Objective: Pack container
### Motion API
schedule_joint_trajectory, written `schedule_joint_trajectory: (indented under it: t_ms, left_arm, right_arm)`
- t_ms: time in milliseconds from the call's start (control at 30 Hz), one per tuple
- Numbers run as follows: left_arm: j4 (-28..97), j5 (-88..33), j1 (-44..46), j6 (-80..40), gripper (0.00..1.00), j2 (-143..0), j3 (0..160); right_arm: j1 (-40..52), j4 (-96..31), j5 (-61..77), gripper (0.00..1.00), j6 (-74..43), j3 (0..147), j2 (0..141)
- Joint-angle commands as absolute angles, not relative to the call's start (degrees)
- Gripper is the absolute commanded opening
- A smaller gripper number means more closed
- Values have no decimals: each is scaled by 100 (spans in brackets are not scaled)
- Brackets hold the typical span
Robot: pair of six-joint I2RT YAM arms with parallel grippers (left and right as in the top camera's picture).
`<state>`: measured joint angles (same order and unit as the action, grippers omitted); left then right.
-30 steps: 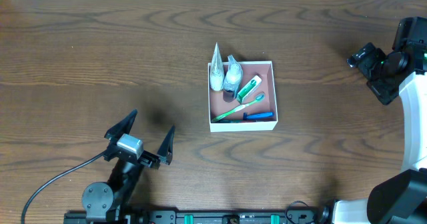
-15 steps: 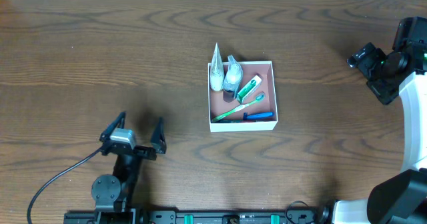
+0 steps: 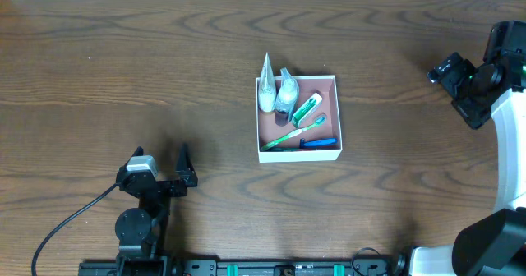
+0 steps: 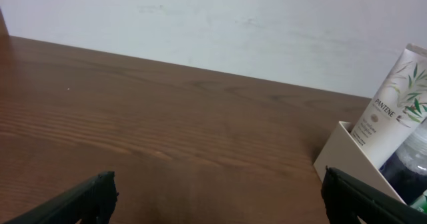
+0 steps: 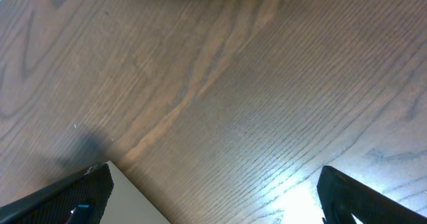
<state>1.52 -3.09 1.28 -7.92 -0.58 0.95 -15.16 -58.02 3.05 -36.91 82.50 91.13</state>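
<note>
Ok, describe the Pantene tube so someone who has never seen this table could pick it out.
Find the white-walled container at the middle of the wooden table. In its far left corner the Pantene tube leans with its pointed crimped end over the wall. It is the only white, tapering item; the bottle beside it is stubbier, with dark contents.

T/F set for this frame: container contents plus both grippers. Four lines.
1. A green toothbrush lies inside the container. True.
2. The left gripper is shut on a tube. False: it is open and empty, well away from the container.
3. The white Pantene tube sticks up past the container's wall. True.
4. The right gripper hovers over the container. False: it is open, far off to the container's right.
</note>
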Motion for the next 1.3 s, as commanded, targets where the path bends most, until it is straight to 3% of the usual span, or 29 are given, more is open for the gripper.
schedule_joint_trajectory:
  t_ms: [0,1033,1267]
  left_arm:
    - [401,-167,99,-779,98,-8,23]
    - [401,-167,99,-779,98,-27,23]
    - [401,-167,97,-779,98,-27,23]
  right_arm:
    - [-1538,-5806,325,99,-3767,8309,9146]
    - [-1535,-5804,325,99,-3767,8309,9146]
    - [-1155,-5806,325,99,-3767,8309,8805]
